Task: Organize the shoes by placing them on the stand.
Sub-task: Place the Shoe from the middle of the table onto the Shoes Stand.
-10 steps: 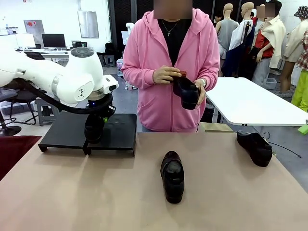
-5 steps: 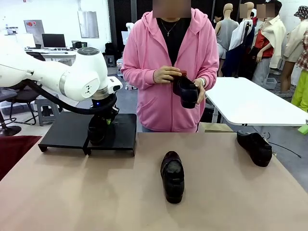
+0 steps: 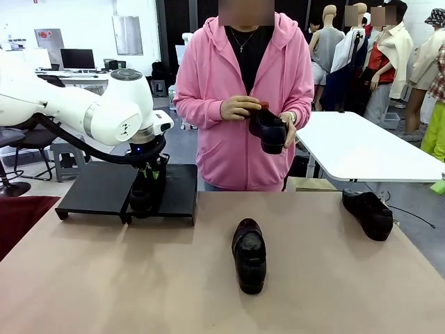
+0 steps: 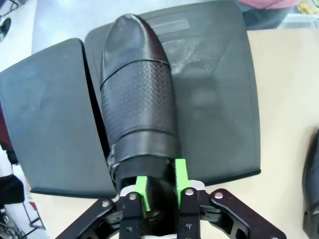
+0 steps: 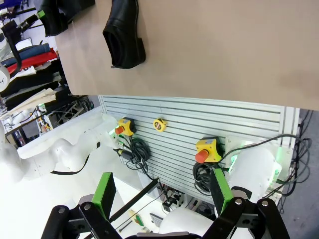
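Loafer number one (image 4: 137,99) is lying flat on the stand (image 4: 214,99), toe toward the far edge, running along the seam where the two black panels are meeting. We are reading this as a placement being finished: the sole is resting on the platform, so we judge the stand, not the arm, is carrying it. The left gripper (image 4: 160,181) is hanging over the heel with its green pads (image 4: 142,189) set narrow, one on each side of the heel rim. We cannot tell whether they are pinching the leather or standing just clear of it. The right gripper (image 5: 162,196) is idling well away from the shoes, fingers spread wide with nothing between them.

The left wrist view is giving us the pads and the shoe's line on the panels, while from the front that heel is showing below the gripper. The front view is giving us the work remaining: a second loafer (image 3: 249,254) in the middle of the brown table (image 3: 104,278), a third loafer (image 3: 368,212) near its right edge, and a fourth loafer (image 3: 270,132) in the person's hands (image 3: 240,108), probably being readied for us. The right wrist view is looking past the table edge at a slatted panel (image 5: 199,124) carrying yellow stop-button boxes (image 5: 207,149).
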Controlling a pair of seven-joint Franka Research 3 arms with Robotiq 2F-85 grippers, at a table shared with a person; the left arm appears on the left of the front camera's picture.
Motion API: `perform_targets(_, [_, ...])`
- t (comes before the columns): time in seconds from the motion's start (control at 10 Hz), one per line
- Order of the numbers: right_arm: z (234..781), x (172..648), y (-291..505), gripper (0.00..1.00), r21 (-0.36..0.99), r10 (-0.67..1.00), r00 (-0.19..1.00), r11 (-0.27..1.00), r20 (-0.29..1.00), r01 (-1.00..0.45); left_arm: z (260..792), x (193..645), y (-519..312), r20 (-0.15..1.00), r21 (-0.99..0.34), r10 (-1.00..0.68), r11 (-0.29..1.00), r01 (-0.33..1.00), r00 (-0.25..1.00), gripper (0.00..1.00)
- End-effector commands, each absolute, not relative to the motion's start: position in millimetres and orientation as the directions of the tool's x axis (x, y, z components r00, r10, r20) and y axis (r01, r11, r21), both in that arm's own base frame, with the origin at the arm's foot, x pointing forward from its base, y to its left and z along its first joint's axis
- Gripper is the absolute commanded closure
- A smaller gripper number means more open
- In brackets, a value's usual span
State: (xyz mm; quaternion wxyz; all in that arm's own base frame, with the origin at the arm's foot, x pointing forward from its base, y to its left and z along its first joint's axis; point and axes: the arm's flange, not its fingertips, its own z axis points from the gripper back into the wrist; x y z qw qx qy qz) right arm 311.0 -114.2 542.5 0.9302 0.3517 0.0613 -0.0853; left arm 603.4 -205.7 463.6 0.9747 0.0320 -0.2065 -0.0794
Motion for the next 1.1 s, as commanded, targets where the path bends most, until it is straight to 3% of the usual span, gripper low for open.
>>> perform_targets(0.0, [545,310,-116,0.00,0.629,-0.117,0.976,0.749,-0.183,0.207,469,607,-210,0.405,0.116,-0.180,0.983,0.145,0.896,0.00])
perform_targets(0.5, [545,310,-116,0.00,0.629,-0.117,0.976,0.749,-0.183,0.207,486,565,-208,0.439,0.088,-0.167,0.986,0.143,0.883,0.00])
perform_targets(0.7, [545,310,-116,0.00,0.629,-0.117,0.976,0.749,-0.183,0.207,510,505,-210,0.342,-0.026,-0.149,0.985,0.168,0.928,0.00])
perform_targets(0.8, [545,310,-116,0.00,0.629,-0.117,0.976,0.749,-0.183,0.207,525,454,-206,0.306,-0.079,-0.206,0.967,0.241,0.929,0.00])
perform_targets(1.0, [545,310,-116,0.00,0.629,-0.117,0.976,0.749,-0.183,0.207,538,363,-181,0.214,-0.211,-0.214,0.943,0.259,0.953,0.00])
